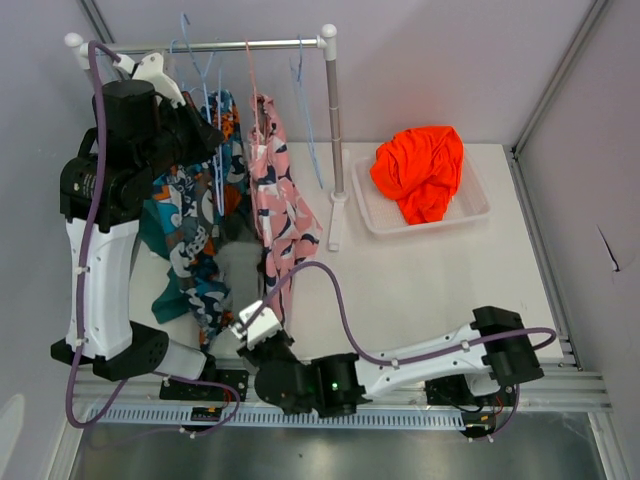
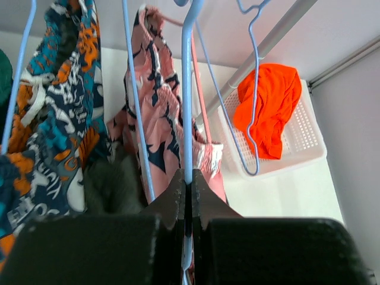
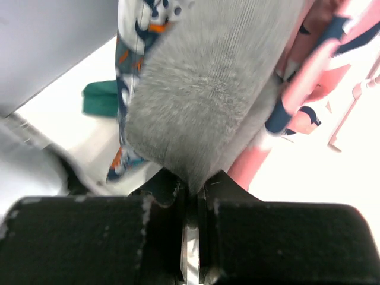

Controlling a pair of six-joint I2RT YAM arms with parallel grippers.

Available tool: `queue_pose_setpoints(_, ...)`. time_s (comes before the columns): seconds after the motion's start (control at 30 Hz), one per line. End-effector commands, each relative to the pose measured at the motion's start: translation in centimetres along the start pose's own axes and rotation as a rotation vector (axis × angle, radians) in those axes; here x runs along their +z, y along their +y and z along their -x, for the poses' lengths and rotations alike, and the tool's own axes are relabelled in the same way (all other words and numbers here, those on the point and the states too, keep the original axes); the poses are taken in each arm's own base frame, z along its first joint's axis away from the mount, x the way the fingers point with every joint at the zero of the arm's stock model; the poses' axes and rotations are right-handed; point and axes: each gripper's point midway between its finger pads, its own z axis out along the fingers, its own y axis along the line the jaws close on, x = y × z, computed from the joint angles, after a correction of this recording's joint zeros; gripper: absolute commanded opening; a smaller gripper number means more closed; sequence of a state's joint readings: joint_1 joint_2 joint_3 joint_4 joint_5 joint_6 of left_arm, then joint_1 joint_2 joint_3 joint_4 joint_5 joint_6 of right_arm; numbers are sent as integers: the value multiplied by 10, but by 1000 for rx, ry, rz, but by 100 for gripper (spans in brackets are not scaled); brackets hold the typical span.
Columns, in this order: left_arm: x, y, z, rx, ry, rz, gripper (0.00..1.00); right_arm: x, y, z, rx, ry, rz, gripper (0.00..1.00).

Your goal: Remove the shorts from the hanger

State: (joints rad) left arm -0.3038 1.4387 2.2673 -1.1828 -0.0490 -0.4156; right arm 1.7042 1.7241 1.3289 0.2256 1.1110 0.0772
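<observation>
My left gripper [image 2: 188, 181] [image 1: 205, 135] is up by the rail, shut on the wire of a light blue hanger [image 2: 187, 89]. Grey shorts [image 1: 238, 262] [image 3: 208, 89] hang below it. My right gripper [image 3: 191, 185] [image 1: 255, 322] is shut on their bottom edge, low near the table's front. Pink printed shorts [image 1: 275, 190] [image 2: 160, 119] hang just to the right on a pink hanger. Blue-orange-white printed shorts [image 1: 185, 240] [image 2: 53, 119] hang to the left, with teal cloth [image 3: 101, 98] behind them. Orange shorts [image 1: 420, 170] [image 2: 267, 107] lie in the basket.
A white-ended rail [image 1: 240, 45] on a post [image 1: 335, 130] carries the hangers, including an empty blue one [image 2: 252, 89]. A white basket [image 1: 480, 205] sits at the back right. Grey walls close in the table on the left, back and right.
</observation>
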Motion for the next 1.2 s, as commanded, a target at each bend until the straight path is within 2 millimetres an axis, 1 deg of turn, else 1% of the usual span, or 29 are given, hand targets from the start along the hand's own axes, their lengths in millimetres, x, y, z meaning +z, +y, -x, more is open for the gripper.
queue_pose_setpoints(0.0,-3,-13,30,24,-113,-46,0,-38,-17,44,113,-56,-56,0)
queue_pose_setpoints(0.1,3,-11,30,30,-110,-36,0,-54,-19,49,122,-59,-63,0)
queue_pose_setpoints(0.17,3,-14,27,21,-97,-51,0,-58,-20,54,133,-62,-58,0)
queue_pose_setpoints(0.23,-4,-19,27,11,-99,-84,0,-60,-24,63,131,-74,-56,0)
queue_pose_setpoints(0.3,-7,-21,26,10,-102,-96,0,-64,-28,85,178,-107,-55,0)
queue_pose_setpoints(0.33,-12,-21,29,17,-115,-96,0,-67,-35,95,123,-119,-56,0)
queue_pose_setpoints(0.37,-18,-20,31,21,-124,-91,0,-71,-39,110,172,-146,-59,0)
queue_pose_setpoints(0.4,-20,-17,33,26,-131,-79,0,-79,-47,127,197,-165,-50,0)
queue_pose_setpoints(0.43,-23,-17,35,38,-139,-77,0,-84,-56,138,152,-176,-55,0)
queue_pose_setpoints(0.47,-24,-16,36,40,-143,-75,0,-89,-66,155,200,-195,-63,0)
queue_pose_setpoints(0.5,-25,-14,36,44,-148,-66,0,-93,-78,164,209,-194,-86,0)
queue_pose_setpoints(0.57,-28,-13,37,49,-158,-64,0,-104,-111,193,220,-207,-114,0)
queue_pose_setpoints(0.63,-29,-13,37,49,-159,-64,0,-111,-141,208,220,-205,-155,0)
queue_pose_setpoints(0.67,-32,-14,37,49,-165,-69,0,-115,-178,223,244,-223,-200,0)
queue_pose_setpoints(0.7,-33,-13,37,47,-167,-69,0,-115,-197,229,259,-231,-230,0)
queue_pose_setpoints(0.73,-33,-14,36,43,-169,-77,0,-114,-214,234,216,-232,-253,0)
queue_pose_setpoints(0.77,-40,-16,39,41,-186,-88,0,-115,-248,247,298,-262,-299,0)
queue_pose_setpoints(0.8,-37,-16,37,38,-187,-92,0,-116,-263,262,244,-278,-288,0)
queue_pose_setpoints(0.83,-40,-16,37,36,-192,-97,0,-122,-287,278,362,-315,-324,0)
queue_pose_setpoints(0.87,-37,-15,33,37,-181,-95,0,-121,-296,288,313,-341,-307,0)
queue_pose_setpoints(0.9,-38,-15,33,37,-183,-95,0,-129,-333,308,358,-406,-376,0)
queue_pose_setpoints(0.93,-39,-14,32,42,-177,-93,0,-133,-347,319,349,-445,-395,0)
queue_pose_setpoints(0.97,-39,-15,32,42,-178,-95,0,-136,-353,335,328,-503,-381,0)
queue_pose_setpoints(1.0,-40,-14,31,45,-178,-94,0,-134,-367,344,286,-534,-438,0)
queue_pose_setpoints(1.03,-40,-14,31,48,-177,-93,0,-142,-380,361,281,-576,-454,0)
queue_pose_setpoints(1.07,-39,-13,29,48,-173,-92,0,-141,-380,375,246,-617,-437,0)
queue_pose_setpoints(1.1,-40,-13,29,51,-176,-93,0,-139,-384,383,222,-632,-450,0)
queue_pose_setpoints(1.13,-41,-12,28,53,-176,-91,0,-114,-389,380,165,-596,-503,0)
queue_pose_setpoints(1.17,-41,-12,28,54,-179,-92,0,-120,-400,398,176,-637,-515,0)
